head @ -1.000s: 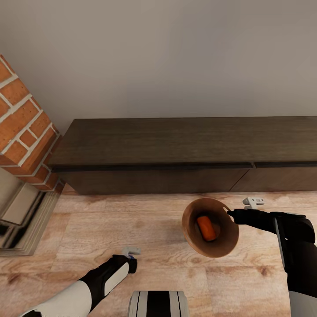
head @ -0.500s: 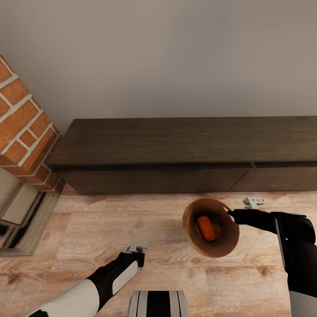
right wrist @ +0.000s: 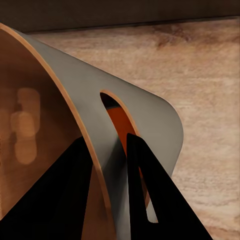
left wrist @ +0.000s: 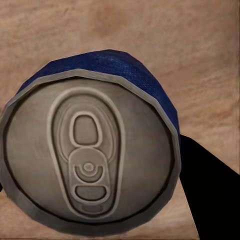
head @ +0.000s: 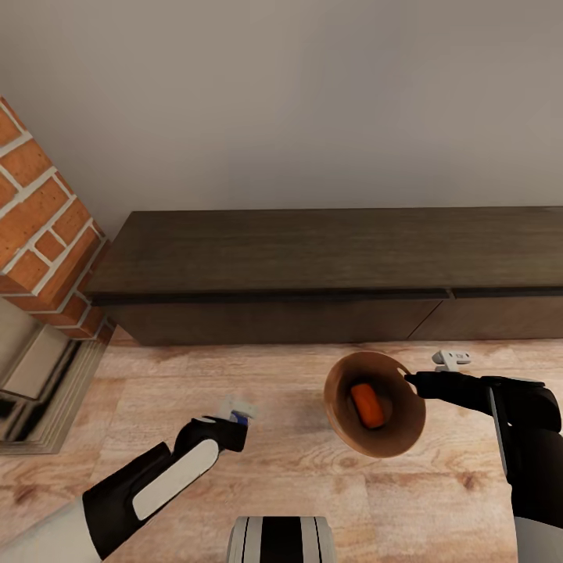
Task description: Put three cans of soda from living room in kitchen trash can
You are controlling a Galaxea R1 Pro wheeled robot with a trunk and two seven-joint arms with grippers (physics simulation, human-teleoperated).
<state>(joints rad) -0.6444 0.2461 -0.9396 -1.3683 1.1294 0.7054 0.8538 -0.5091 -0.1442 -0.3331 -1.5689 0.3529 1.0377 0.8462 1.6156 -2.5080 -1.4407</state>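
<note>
Blue soda can [left wrist: 90, 150] clamped in left tool [head: 238, 413], low over wood floor [head: 274, 469], off to the left of copper trash can [head: 395, 438] and well short of its rim. Trash can itself hanging tilted in the air, wall pinched shut between the two fingers of right tool [head: 410, 378], mouth turned toward the head camera, one orange soda can [head: 366, 404] lying inside.

Risks, as judgement: thin-wall pinch at the rim likely to slip or let the bin swing if blue can knocks the edge; a tilted mouth means a can dropped in could roll back out, or jolt the orange one loose; release too early, short of the opening, puts the can on the floor to roll off toward brick chimney [head: 39, 227] or under dark low cabinet [head: 313, 266].

Head view: spacing between can and bin, little of the blue can itself. Left wrist view: grey lid and pull tab close up, blue side, one dark finger [left wrist: 210, 195] alongside. Right wrist view: fingers [right wrist: 150, 200] astride the wall beside a handle slot, orange showing through
</note>
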